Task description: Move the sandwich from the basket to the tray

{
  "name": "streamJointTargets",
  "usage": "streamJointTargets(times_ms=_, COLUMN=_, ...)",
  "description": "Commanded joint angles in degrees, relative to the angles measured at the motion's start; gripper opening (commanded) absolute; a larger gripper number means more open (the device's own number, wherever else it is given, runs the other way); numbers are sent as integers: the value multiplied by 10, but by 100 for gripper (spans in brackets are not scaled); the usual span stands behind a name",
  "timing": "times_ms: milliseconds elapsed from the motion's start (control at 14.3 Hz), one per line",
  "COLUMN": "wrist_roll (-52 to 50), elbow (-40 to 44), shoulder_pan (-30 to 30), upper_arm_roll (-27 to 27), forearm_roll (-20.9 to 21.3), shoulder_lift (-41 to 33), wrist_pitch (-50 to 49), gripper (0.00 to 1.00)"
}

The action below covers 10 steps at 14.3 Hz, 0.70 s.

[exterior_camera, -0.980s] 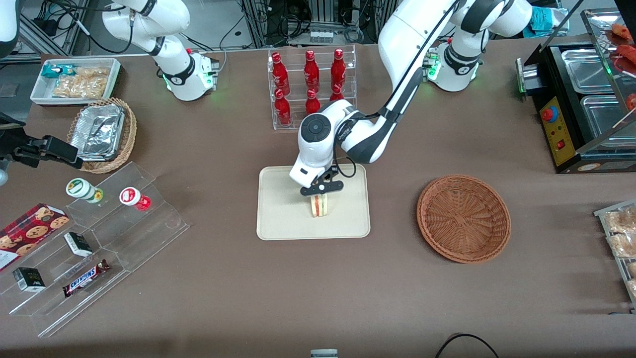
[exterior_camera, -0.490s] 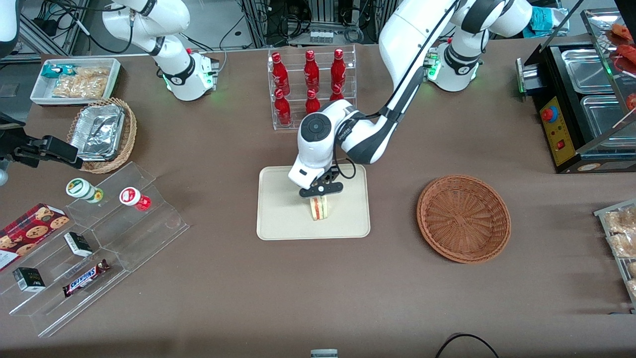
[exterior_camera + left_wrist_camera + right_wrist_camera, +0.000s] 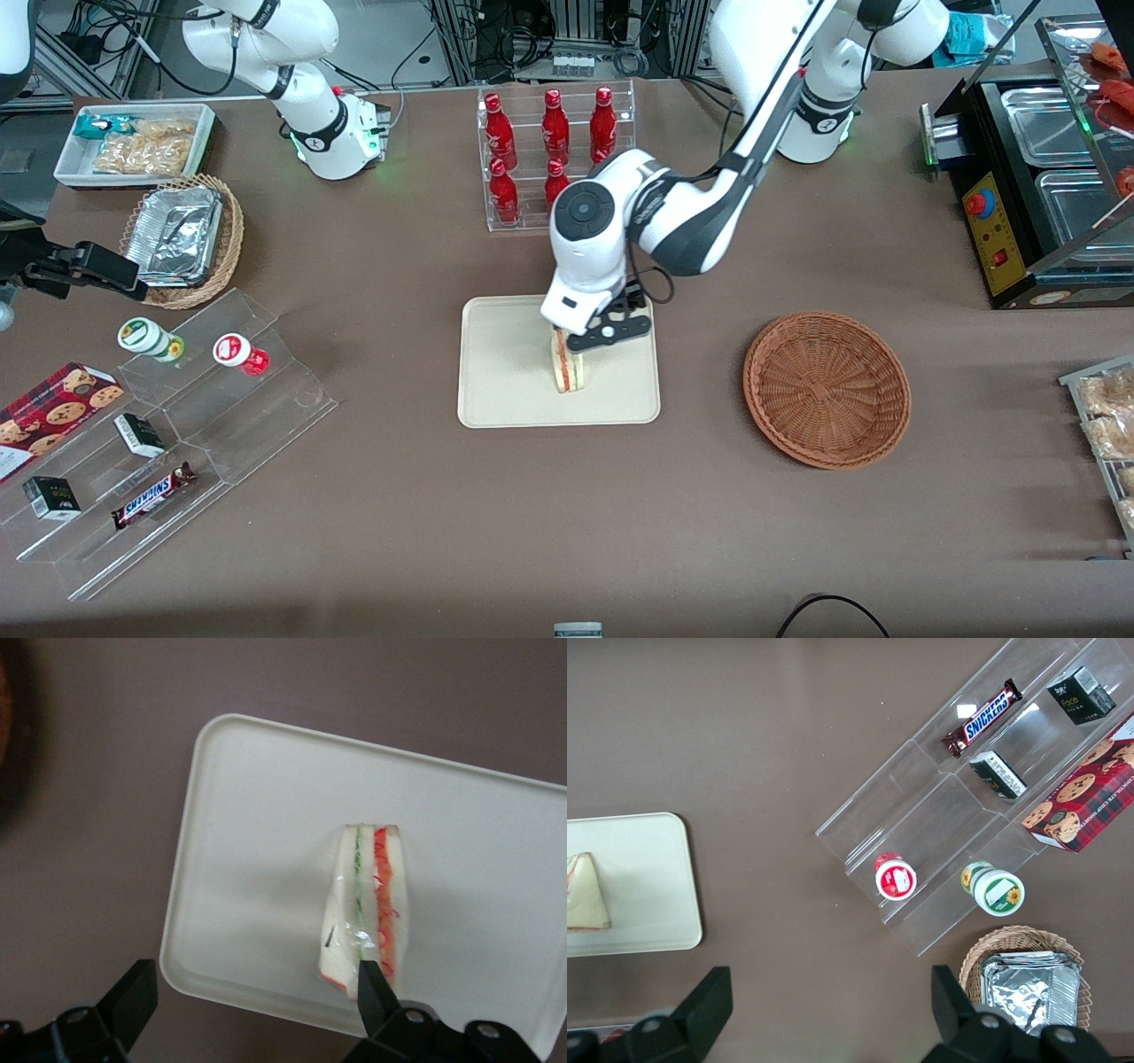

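The sandwich point(image 3: 567, 369), a white bread wedge with red and green layers in clear wrap, stands on edge on the cream tray point(image 3: 500, 390). My gripper point(image 3: 611, 335) hangs above the tray, well higher than the sandwich's top and apart from it. In the left wrist view the gripper point(image 3: 255, 1001) is open, its black fingers point(image 3: 133, 992) spread wide, with the sandwich point(image 3: 368, 904) standing on the tray point(image 3: 257, 859) below one fingertip. The reddish-brown basket point(image 3: 826, 388) sits empty toward the working arm's end of the table. The right wrist view also catches the sandwich point(image 3: 585, 895) on the tray point(image 3: 651, 895).
A clear rack of red bottles point(image 3: 554, 151) stands farther from the front camera than the tray. A stepped acrylic stand point(image 3: 177, 425) with snacks, a tan basket of foil trays point(image 3: 182, 235) and a white snack bin point(image 3: 133, 142) lie toward the parked arm's end. A black warmer point(image 3: 1036, 177) stands past the basket.
My gripper has lifted off the sandwich and shifted toward the basket's side. The sandwich stays standing on the tray.
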Motion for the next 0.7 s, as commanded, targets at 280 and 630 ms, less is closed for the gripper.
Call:
streamJointTargets(times_ms=280, wrist_roll=192, elbow=-157, shoulder_pan=143, upper_arm_roll=-3, forearm_roll=-12, shoulder_lift=-143, wrist_pitch=-9, gripper=100)
streamJointTargets(times_ms=630, wrist_roll=356, elbow=-181, shoulder_pan=240, upper_arm_roll=-2, forearm_roll=-13, shoulder_lift=-211, wrist_pitch=-128, gripper=100)
